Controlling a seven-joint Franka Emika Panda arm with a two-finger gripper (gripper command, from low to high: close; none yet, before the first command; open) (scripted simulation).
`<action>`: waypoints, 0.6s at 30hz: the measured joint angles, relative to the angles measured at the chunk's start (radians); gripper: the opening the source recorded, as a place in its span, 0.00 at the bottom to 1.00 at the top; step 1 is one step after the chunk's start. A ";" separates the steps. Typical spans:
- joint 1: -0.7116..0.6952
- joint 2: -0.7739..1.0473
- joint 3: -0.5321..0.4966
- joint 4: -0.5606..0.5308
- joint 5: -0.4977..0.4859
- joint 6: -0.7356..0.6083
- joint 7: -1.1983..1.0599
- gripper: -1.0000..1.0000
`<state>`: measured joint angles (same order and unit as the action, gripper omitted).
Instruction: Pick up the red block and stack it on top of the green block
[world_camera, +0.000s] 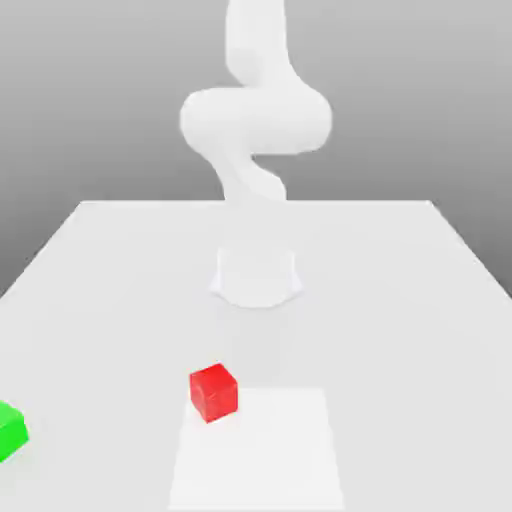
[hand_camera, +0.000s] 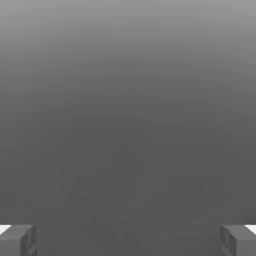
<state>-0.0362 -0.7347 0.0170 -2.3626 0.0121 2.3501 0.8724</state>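
The red block (world_camera: 213, 391) sits on the white table (world_camera: 400, 300), near the front and a little toward the exterior view's left. The green block (world_camera: 10, 432) rests at the table's front left, partly cut off by the frame edge, well apart from the red one. In the hand view my gripper (hand_camera: 128, 241) is open, its two grey fingertips (hand_camera: 20, 240) far apart with nothing between them and only grey background beyond. The white arm (world_camera: 255, 120) rises from its base and bends upward out of the frame.
The arm's round base (world_camera: 257, 276) stands at the table's middle, behind the red block. A paler square patch (world_camera: 260, 450) marks the tabletop just to the right of and in front of the red block.
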 joint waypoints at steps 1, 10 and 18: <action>-0.016 0.032 0.008 -0.030 0.004 0.024 0.037 0.50; -0.144 0.318 0.071 -0.292 0.026 0.238 0.376 0.50; -0.249 0.662 0.108 -0.522 0.009 0.488 0.726 0.50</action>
<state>-0.2850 -0.0728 0.1249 -2.8842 0.0207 2.8385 1.5987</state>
